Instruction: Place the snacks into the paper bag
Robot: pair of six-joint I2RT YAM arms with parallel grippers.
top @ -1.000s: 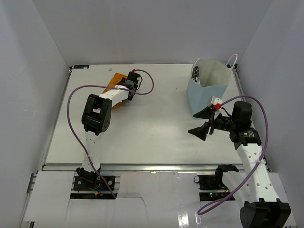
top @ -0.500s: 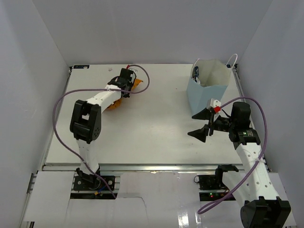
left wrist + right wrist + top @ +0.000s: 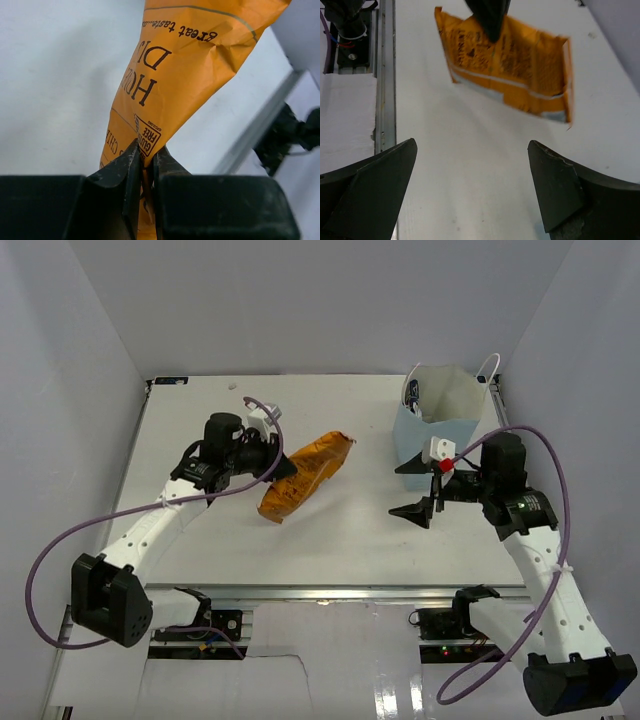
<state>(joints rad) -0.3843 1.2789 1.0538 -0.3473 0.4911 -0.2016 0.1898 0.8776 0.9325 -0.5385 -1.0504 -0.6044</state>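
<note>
Paper bag (image 3: 445, 430) stands upright w/ mouth open near far-right corner of worktop (image 3: 350, 550). Long orange chip bag (image 3: 310, 470) is approx mid-worktop, slightly left, seemingly held off the surface. Prob light, crinkly, floppy and slick, w/ crushable contents, so grip the flat edge seam. Left gripper (image 3: 146, 157) is pinched nearly closed on its edge. Right gripper (image 3: 472, 150) is spread wide, nothing in it, just in front of paper bag.
</note>
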